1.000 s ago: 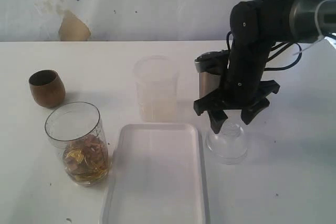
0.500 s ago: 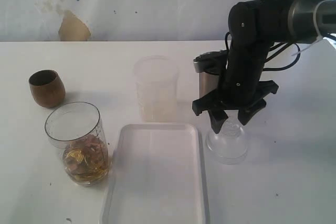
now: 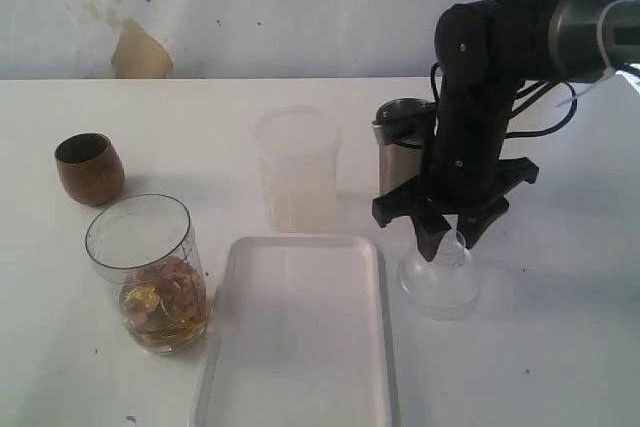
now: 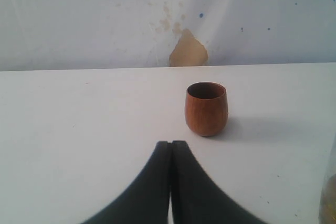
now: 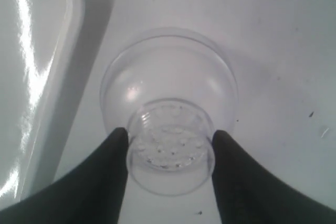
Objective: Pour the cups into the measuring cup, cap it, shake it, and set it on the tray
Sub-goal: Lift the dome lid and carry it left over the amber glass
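Since a second ago the right fingers (image 3: 430, 232) have drawn inward, and the clear domed cap (image 3: 440, 285) beneath them has slid a little toward four o'clock on the tabletop (image 3: 560, 347).

From the exterior view, we see the cap standing upright, just past the tray's (image 3: 300, 337) three o'clock edge. The steel tumbler (image 3: 398, 142) stands at twelve o'clock from the cap, partly behind the arm. The clear drinking glass (image 3: 148, 272), with gold and brown pieces in its bottom, stands at nine o'clock, just beside the tray's far edge and well apart from the cap. The wooden cup (image 3: 90, 168) sits at eleven o'clock from it, and the frosted beaker (image 3: 296, 169) stands behind the tray.

On the left wrist view, the left fingers (image 4: 157, 182) are pressed together with nothing between them, and the wooden cup (image 4: 206, 108) stands beyond their tips, apart.

On the right wrist view, the right fingers (image 5: 100, 182) flank the cap's (image 5: 168, 72) perforated knob (image 5: 170, 140) and appear to touch it on both sides, so we read a grip forming. We judge the carry must go behind the tray toward ten o'clock, cap axis kept vertical.
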Robot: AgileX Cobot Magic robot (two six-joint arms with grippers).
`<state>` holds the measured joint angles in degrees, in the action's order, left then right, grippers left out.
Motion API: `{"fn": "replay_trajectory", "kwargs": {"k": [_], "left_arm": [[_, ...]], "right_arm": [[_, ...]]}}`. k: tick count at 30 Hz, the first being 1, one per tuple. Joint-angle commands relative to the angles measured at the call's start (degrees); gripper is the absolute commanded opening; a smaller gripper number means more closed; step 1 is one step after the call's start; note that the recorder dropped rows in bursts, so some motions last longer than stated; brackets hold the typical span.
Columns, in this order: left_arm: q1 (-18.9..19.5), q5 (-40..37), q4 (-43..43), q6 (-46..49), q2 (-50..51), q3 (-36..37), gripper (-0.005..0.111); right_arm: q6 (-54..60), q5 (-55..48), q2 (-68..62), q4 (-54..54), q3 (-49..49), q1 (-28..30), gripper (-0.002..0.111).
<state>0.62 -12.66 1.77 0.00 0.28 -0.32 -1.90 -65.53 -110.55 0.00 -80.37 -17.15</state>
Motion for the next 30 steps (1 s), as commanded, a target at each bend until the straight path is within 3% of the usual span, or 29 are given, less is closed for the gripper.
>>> {"fn": "replay_trajectory", "kwargs": {"k": [1, 15, 20, 30], "left_arm": [[0.2, 0.6, 0.2, 0.0, -0.3, 0.3, 0.0], [0.2, 0.6, 0.2, 0.0, -0.3, 0.3, 0.0], [0.2, 0.6, 0.2, 0.0, -0.3, 0.3, 0.0], [0.2, 0.6, 0.3, 0.0, -0.3, 0.3, 0.0]], "right_arm": [[0.8, -1.0, 2.2, -0.5, -0.2, -0.1, 0.0], [-1.0, -4.4, 17.8, 3.8, -4.5, -1.9, 0.0], [-1.3, -4.4, 18.9, 10.9, -7.9, -7.8, 0.0], [-7.3, -4.4, 18.9, 10.9, -14.9, -20.6, 0.0]]}}
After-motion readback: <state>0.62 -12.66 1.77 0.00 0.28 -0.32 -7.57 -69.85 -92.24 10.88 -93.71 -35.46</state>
